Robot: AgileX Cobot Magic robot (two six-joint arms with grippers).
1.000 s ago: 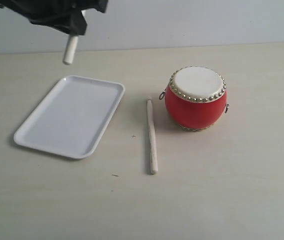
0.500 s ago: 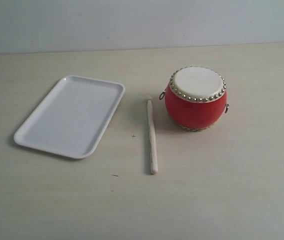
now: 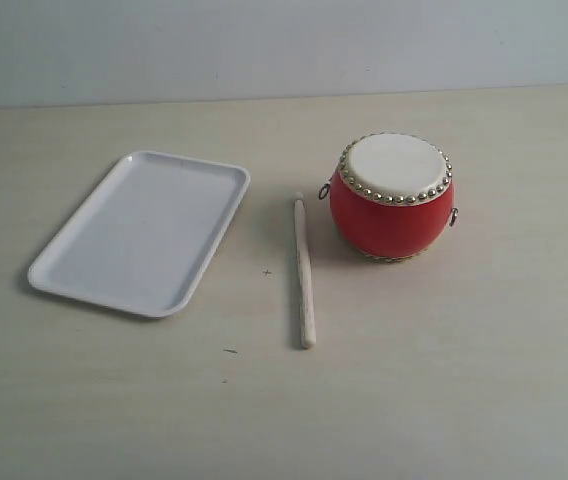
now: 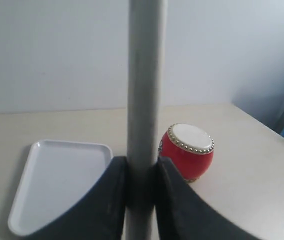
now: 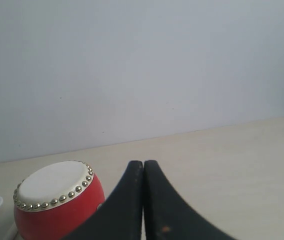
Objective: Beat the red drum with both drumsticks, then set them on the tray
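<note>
We count one drum (image 3: pixel 392 195), one tray (image 3: pixel 139 232) and two sticks. One stick (image 3: pixel 305 272) lies flat on the surface (image 3: pixel 444 380) between tray and drum, touching neither and nearer the drum. The other stick (image 4: pixel 146 75) is clamped between the left jaws, its shaft running out beyond them. The right jaws are pressed together on nothing, with the drum beyond them.
</note>
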